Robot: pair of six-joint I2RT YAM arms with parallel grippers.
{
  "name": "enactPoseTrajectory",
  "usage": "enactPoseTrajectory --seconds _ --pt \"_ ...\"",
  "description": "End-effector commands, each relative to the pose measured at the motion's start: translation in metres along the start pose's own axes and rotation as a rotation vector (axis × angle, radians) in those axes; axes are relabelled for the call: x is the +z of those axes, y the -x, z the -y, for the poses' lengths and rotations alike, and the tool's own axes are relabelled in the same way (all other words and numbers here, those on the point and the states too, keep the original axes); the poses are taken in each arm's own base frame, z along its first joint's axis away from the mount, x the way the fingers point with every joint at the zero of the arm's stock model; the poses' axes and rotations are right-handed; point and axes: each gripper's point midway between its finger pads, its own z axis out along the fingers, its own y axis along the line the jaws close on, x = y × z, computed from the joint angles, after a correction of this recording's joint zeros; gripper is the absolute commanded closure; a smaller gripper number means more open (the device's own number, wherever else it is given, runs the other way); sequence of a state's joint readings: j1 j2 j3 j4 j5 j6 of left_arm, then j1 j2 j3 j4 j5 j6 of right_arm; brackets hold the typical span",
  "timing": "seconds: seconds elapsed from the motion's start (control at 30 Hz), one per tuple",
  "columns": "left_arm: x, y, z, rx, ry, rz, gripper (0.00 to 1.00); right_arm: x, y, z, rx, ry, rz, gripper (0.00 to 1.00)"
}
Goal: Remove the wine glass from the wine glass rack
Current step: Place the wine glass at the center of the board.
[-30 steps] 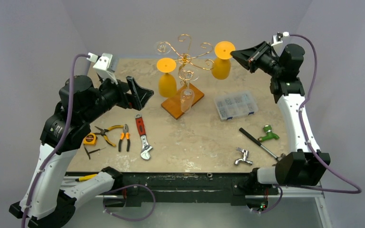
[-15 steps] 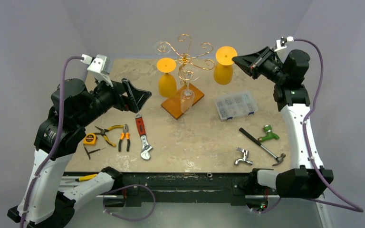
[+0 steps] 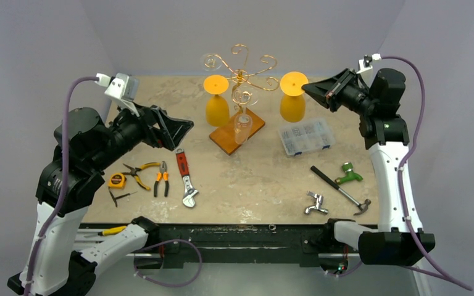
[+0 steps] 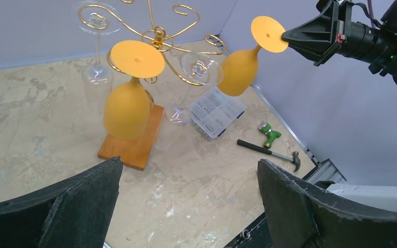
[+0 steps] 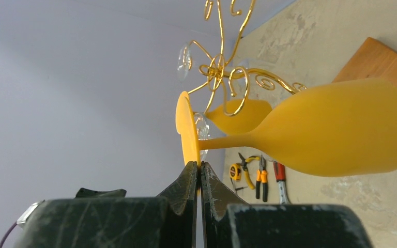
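Right fingers (image 5: 187, 182) pinch the wine glass (image 5: 336, 129) by its foot edge just beside the rack (image 4: 133, 152), apparently to carry it clear; left fingers (image 4: 82, 194) spread.

Matt, smooth yellow-orange wine glass (image 3: 292, 105) at upper right; glossy golden metal wire wine glass rack (image 3: 241, 75), smooth wooden base (image 3: 225, 139); matt stone-look table (image 3: 253, 179).

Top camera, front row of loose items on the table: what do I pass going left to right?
Yellow tape measure, orange-handled pliers, red-handled adjustable wrench, chrome tap, green fitting. Hammer omitted: it spans the last two.
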State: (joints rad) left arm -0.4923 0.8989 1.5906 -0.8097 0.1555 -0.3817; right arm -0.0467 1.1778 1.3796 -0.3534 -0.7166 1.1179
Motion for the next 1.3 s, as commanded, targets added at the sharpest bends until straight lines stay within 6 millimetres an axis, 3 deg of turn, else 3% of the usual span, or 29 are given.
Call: enactPoseTrajectory --seconds 0.0,0.57,0.9,1.27 --pt "-0.004 0.013 0.018 0.0 -0.079 0.023 0.0 -0.016 -0.004 -0.017 -0.081 -0.011 -0.003 1.0" --pt "0.027 0.014 0.079 -0.087 -0.43 -0.108 0.0 -0.04 -0.026 -0.029 -0.097 -0.029 -0.059 1.0" --pt "0.05 0.029 0.095 -0.184 -0.52 -0.117 0.04 -0.046 -0.036 -0.044 -0.142 0.053 -0.098 1.0" --pt "0.079 0.03 0.106 -0.316 -0.584 -0.157 0.1 -0.057 -0.046 -0.068 -0.21 0.168 -0.121 1.0"
